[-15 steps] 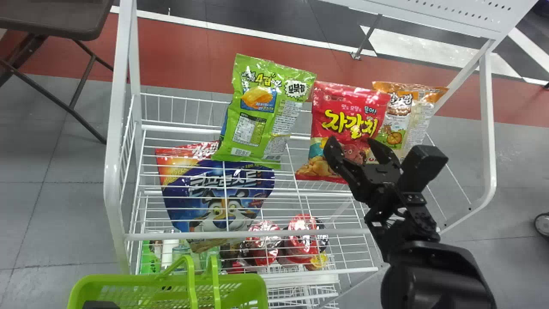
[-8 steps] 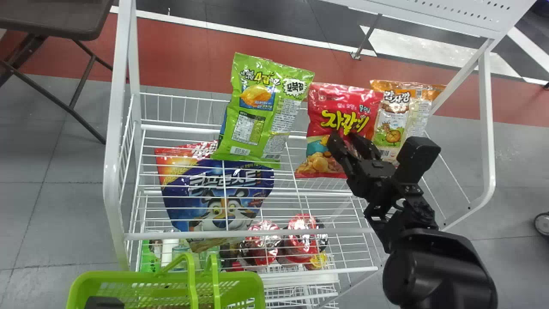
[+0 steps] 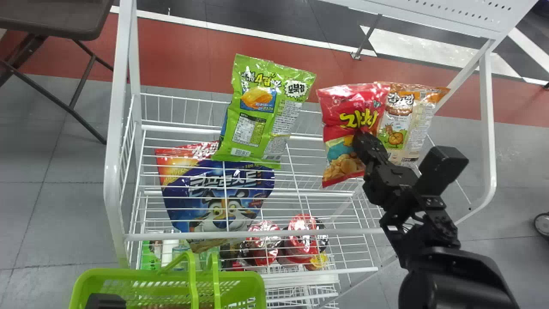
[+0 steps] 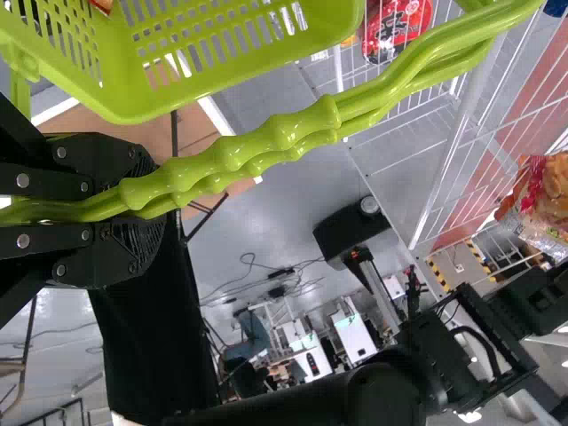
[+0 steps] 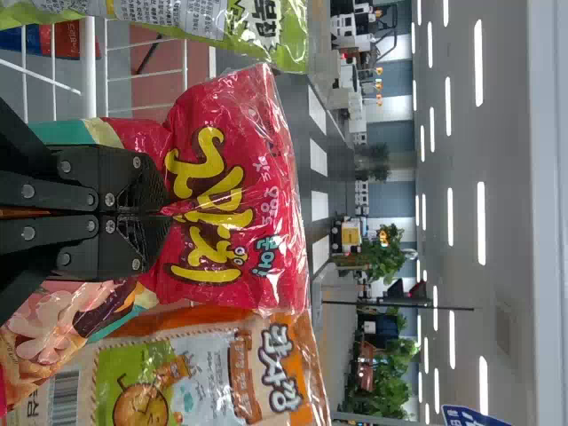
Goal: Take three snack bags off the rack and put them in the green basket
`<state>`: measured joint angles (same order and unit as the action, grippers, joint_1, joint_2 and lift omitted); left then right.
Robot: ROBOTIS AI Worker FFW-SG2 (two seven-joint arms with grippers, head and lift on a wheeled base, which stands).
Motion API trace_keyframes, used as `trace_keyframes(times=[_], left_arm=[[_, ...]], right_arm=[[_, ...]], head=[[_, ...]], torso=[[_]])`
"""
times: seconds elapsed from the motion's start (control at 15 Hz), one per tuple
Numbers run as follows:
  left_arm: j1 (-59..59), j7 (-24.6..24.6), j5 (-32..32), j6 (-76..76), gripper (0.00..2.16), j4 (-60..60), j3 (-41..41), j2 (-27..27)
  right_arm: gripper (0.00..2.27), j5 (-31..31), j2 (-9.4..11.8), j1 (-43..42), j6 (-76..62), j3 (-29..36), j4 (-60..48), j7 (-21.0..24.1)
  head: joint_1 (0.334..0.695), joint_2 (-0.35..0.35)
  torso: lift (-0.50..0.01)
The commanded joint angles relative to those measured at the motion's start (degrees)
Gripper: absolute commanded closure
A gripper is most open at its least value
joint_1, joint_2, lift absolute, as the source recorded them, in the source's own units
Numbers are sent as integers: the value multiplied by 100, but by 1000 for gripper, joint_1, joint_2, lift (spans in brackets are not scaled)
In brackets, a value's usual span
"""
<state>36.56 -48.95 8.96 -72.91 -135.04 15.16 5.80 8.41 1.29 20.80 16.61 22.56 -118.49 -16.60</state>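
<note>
My right gripper (image 3: 359, 139) is closed on the middle of the red snack bag (image 3: 343, 148), whose front is creased. In the right wrist view, the right gripper (image 5: 167, 216) pinches the red bag (image 5: 266, 177) between its fingers. The orange-topped bag (image 3: 396, 128) stands right beside it, and the green bag (image 3: 261, 111) stands farther left on the rack (image 3: 112, 171). At the lower left is the green basket (image 3: 81, 287). In the left wrist view, my left gripper (image 4: 146, 200) is shut on the green basket handles (image 4: 275, 138), beside the basket (image 4: 204, 84).
A blue cereal bag (image 3: 218, 197) lies lower left on the rack, with red-lidded cups (image 3: 302, 240) beneath the wires. White rack posts rise on both sides. A brown table (image 3: 55, 19) stands at the far left.
The right gripper's fingers have closed on the red bag. The bag has creased and shifted right, and the right arm has moved right with it.
</note>
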Motion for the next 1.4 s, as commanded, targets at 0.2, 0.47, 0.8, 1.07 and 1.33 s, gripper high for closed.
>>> trace_keyframes(times=[0.2, 0.47, 0.8, 1.07, 1.33], left_arm=[[-35, 9, 0, 0, 1544, 30, 14, 0], [-17, 9, 0, 53, 1544, 30, -30, -18], [36, 26, 0, 158, 1544, 21, -13, -61], [45, 26, 0, 229, 1544, 13, -4, -61], [106, 9, 0, 299, 1544, -14, 5, -35]], right_arm=[[2186, 1137, -58, 856, 286, 451, -1088, -634], [2179, 1717, -134, 1198, 2993, 768, -1949, -1882], [2182, 2165, -134, 1313, 6561, 1031, -2582, -2919], [2186, 2288, -102, 1453, 7347, 961, -2582, -3042], [2186, 1761, 161, 1541, 7347, 21, -1905, -2550]], head=[[695, -350], [695, -350], [695, -350], [695, -350], [695, -350]], torso=[[-26], [-26], [-26], [-26], [-26]])
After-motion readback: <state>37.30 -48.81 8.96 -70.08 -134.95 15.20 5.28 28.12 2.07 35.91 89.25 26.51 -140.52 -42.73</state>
